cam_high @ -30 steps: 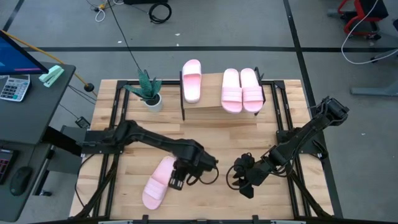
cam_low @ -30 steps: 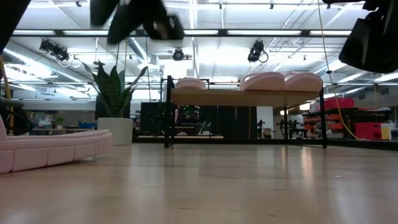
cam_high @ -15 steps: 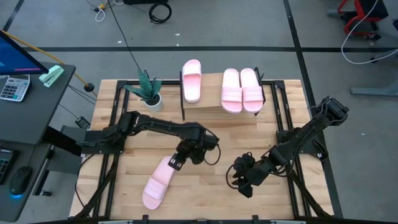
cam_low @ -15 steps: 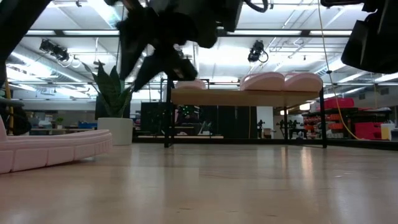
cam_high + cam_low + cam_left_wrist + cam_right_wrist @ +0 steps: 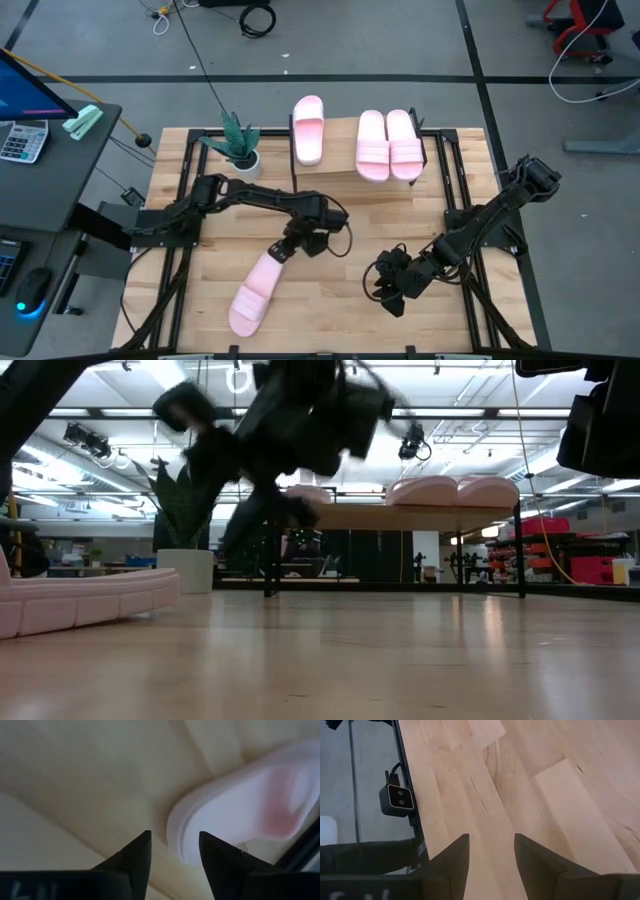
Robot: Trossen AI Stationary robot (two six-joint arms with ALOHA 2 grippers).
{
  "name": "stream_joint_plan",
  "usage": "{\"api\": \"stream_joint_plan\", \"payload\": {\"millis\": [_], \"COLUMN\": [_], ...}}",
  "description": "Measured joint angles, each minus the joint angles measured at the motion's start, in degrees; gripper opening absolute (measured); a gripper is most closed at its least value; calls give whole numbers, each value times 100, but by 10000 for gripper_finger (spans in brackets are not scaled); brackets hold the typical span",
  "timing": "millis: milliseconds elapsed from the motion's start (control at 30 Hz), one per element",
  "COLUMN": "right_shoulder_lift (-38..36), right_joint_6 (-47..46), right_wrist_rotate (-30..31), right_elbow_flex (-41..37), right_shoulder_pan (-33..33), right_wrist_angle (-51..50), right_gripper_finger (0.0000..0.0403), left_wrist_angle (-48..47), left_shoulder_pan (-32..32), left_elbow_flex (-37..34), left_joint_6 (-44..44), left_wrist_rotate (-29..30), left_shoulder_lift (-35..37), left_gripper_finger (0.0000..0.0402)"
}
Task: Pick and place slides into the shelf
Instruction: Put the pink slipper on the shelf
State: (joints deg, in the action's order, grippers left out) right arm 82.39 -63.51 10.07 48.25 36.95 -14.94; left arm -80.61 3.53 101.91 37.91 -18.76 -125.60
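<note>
Slides: three on shelf; fourth slide on table, near front edge. Left gripper apart, empty, at its heel. Right gripper apart, idle.

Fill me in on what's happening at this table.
A two-armed robot is putting pink slides onto a small shelf at the back of the table. Three slides already sit on top of it. The fourth slide lies on the table near the front left. The left gripper hovers at the end of that slide, fingers open and empty. The right gripper waits open over bare wood at the front right.
</note>
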Motion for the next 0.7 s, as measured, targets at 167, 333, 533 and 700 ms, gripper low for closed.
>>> {"api": "stream_joint_plan", "payload": {"millis": [167,333,533,700], "right_shoulder_lift": [0,0,0,0], "right_joint_6": [-41,-51,-69,-80], "right_wrist_rotate": [60,66,63,61], "right_elbow_flex": [0,0,-1,-2], "right_shoulder_pan": [-6,-9,-7,-7], "right_wrist_angle": [0,0,0,-2], "right_gripper_finger": [162,162,162,162], "left_wrist_angle": [76,325,679,837], "left_shoulder_pan": [-48,-39,42,143], "left_elbow_flex": [-656,-1154,-1314,-1313], "left_joint_6": [31,28,-142,-301], "left_wrist_rotate": [52,-7,-605,-1305], "left_shoulder_lift": [-7,-7,-7,-7], "left_gripper_finger": [176,168,161,156]}}
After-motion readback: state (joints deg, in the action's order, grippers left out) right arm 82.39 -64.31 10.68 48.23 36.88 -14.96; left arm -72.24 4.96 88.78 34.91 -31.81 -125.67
